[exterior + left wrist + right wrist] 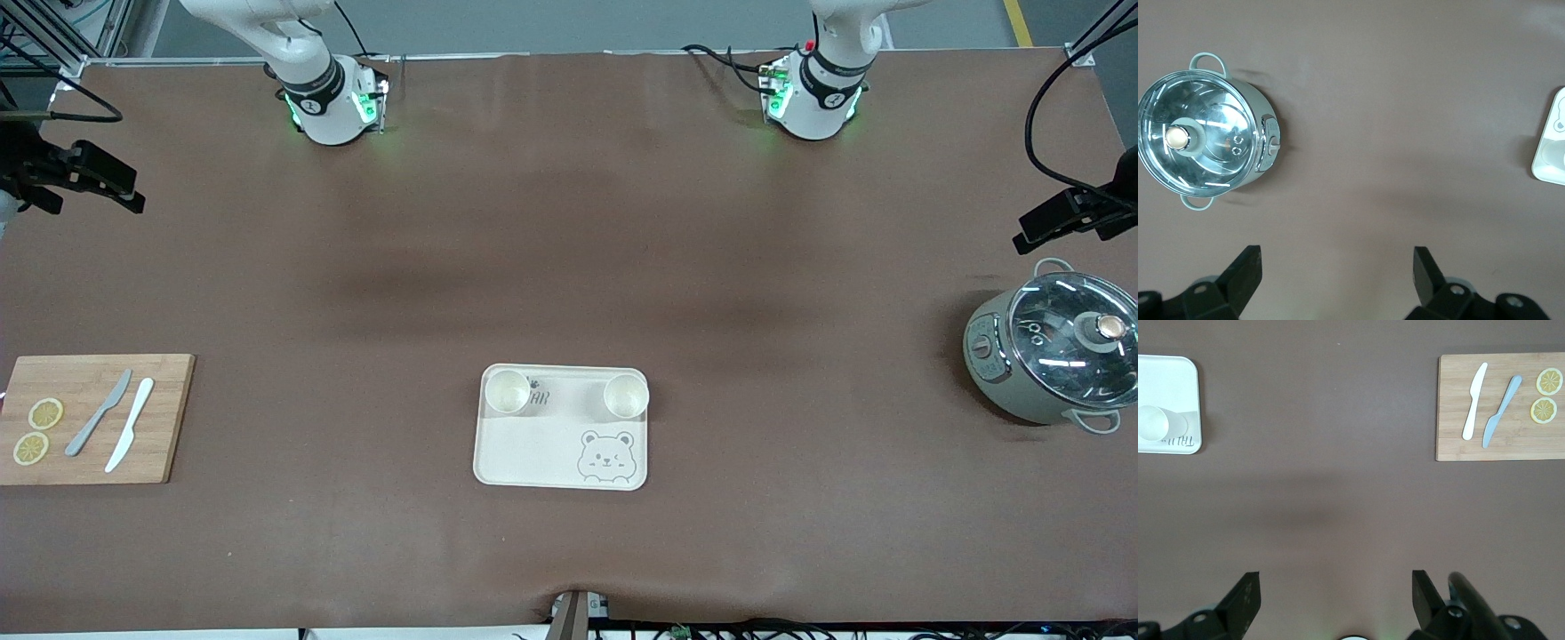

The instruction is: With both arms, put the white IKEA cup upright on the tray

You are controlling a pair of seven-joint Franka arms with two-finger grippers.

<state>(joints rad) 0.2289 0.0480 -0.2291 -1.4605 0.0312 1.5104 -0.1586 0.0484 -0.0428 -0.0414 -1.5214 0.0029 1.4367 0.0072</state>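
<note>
The cream bear tray [533,453] lies near the middle of the table, toward the front camera. Two white cups stand upright on the tray's edge farthest from that camera: one [508,392] at the corner toward the right arm's end, the other [626,396] at the corner toward the left arm's end. Both grippers show in the front view; both arms rise out of its top. My left gripper [1338,252] is open and empty, high over bare table between a pot and the tray's corner [1551,153]. My right gripper [1335,575] is open and empty, high over bare table; its view shows the tray [1178,380] with one cup [1155,423].
A wooden cutting board [89,418] with two knives and two lemon slices lies at the right arm's end. A grey pot with a glass lid [1053,356] stands at the left arm's end. My black grippers [80,173] [1076,213] hang over both table ends.
</note>
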